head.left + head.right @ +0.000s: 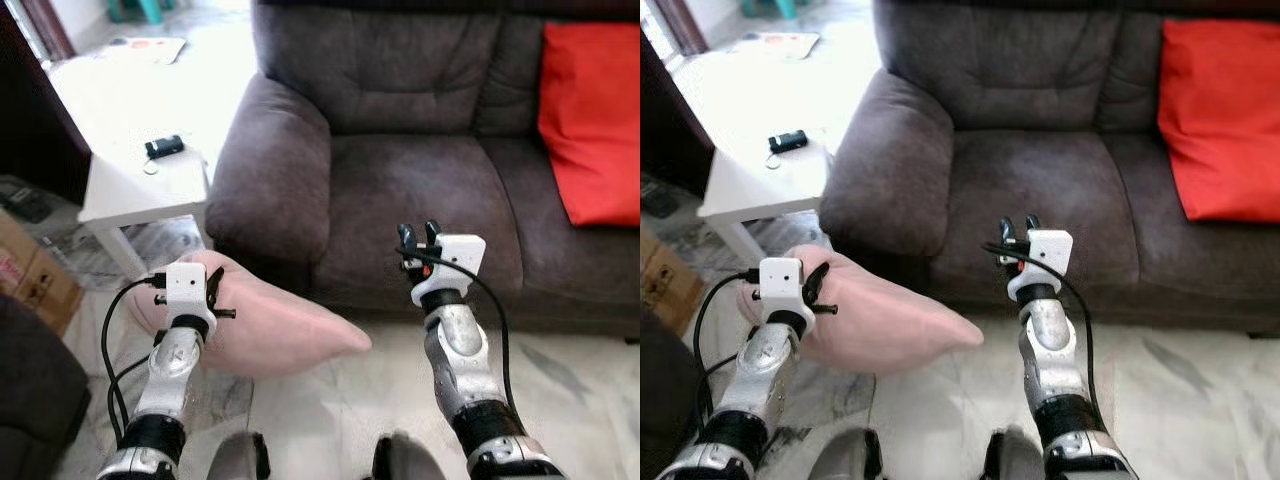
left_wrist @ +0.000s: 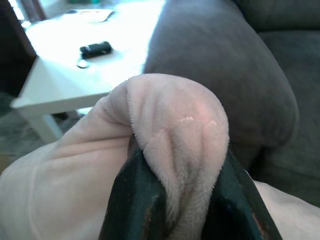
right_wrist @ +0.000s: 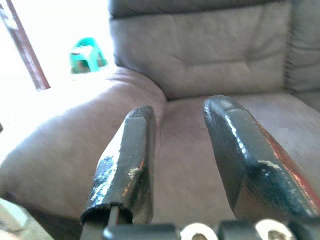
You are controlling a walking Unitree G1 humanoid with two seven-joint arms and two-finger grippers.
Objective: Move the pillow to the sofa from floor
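A pale pink pillow (image 1: 275,322) hangs from my left gripper, off the floor, in front of the dark grey sofa (image 1: 420,180), below its left armrest. My left gripper (image 1: 214,290) is at the pillow's upper left corner, shut on it. In the left wrist view a bunched fold of the pillow (image 2: 175,120) is pinched between the two black fingers (image 2: 134,200). My right gripper (image 1: 420,236) is raised in front of the sofa seat, to the right of the pillow and apart from it. It stands open, and in the right wrist view its fingers (image 3: 131,155) have nothing between them.
A red cushion (image 1: 595,120) leans at the sofa's right end. A low white table (image 1: 140,190) with a black key fob (image 1: 164,146) stands left of the armrest. A cardboard box (image 1: 30,275) and a dark seat (image 1: 30,400) are at the far left. Marble floor (image 1: 580,390) lies before the sofa.
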